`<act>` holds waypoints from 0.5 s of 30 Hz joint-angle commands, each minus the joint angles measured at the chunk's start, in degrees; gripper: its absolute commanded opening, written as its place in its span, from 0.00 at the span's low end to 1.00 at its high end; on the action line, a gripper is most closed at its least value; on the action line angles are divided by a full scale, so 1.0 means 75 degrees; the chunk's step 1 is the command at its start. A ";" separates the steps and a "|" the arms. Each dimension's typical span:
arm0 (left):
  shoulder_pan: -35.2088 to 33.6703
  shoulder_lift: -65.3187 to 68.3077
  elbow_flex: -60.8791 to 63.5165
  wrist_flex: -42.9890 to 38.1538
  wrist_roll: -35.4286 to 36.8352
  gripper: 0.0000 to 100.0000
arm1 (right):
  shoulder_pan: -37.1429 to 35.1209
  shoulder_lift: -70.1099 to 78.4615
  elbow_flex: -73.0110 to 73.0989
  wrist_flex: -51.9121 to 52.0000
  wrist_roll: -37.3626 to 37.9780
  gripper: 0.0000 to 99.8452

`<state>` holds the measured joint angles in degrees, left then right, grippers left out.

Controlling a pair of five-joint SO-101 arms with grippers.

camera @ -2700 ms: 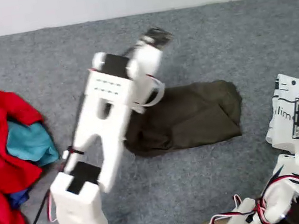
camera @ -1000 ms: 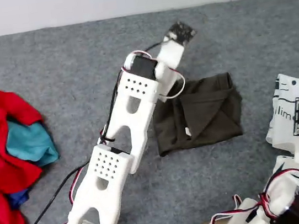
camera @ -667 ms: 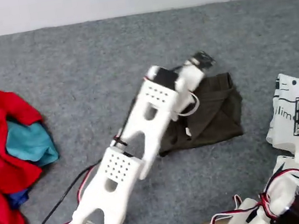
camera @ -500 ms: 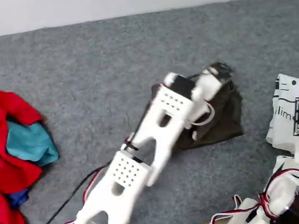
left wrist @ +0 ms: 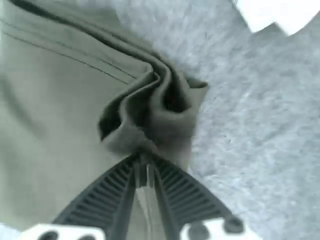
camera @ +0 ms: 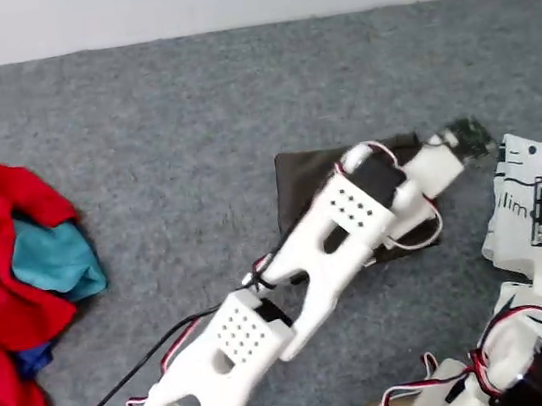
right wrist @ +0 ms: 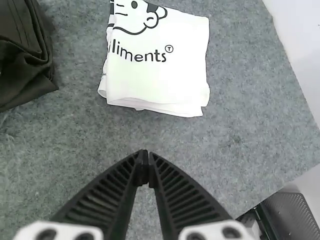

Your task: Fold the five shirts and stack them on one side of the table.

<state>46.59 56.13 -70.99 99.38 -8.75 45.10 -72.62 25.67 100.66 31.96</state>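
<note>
We work on the grey table [camera: 138,121], with a heap of unfolded shirts [camera: 3,271], red, teal and blue, out on the left arm's side. The left arm [camera: 318,247] stretches across the olive shirt [camera: 297,174], which lies folded just beside the white shirt [right wrist: 157,65]. The left gripper [left wrist: 143,161] is clamped on a bunched edge of the olive cloth. The right gripper [right wrist: 145,156] hangs over bare table near the white shirt, its jaws together on nothing.

We judge the step to be folding the olive shirt over on itself. To do it well, we lift enough that the held edge clears the cloth below and does not drag it. We bring it squarely over the rest of the olive shirt and let go only once the cloth rests flat. The pinch takes a crumpled corner, so a layer may slip.
</note>
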 commanded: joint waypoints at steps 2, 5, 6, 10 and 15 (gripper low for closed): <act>-0.0680 -0.1231 0.0346 0.0152 0.0047 0.01 | 0.0041 -0.0018 0.0000 0.0287 0.0059 0.01; -0.1055 -0.1395 0.0873 0.0152 0.0035 0.01 | 0.0029 -0.0018 0.0000 0.0287 0.0059 0.01; -0.1114 -0.1395 0.1073 0.0152 0.0035 0.01 | 0.0029 -0.0018 0.0000 0.0287 0.0059 0.01; -0.0985 -0.1371 0.2010 0.0012 0.0023 0.01 | 0.0029 -0.0018 0.0000 0.0287 0.0035 0.01; -0.0281 -0.0903 0.2807 -0.0551 0.0023 0.01 | 0.0029 -0.0018 0.0000 0.0287 0.0035 0.01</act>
<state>40.88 49.45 -51.03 97.01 -8.57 45.10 -72.62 25.67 100.66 31.96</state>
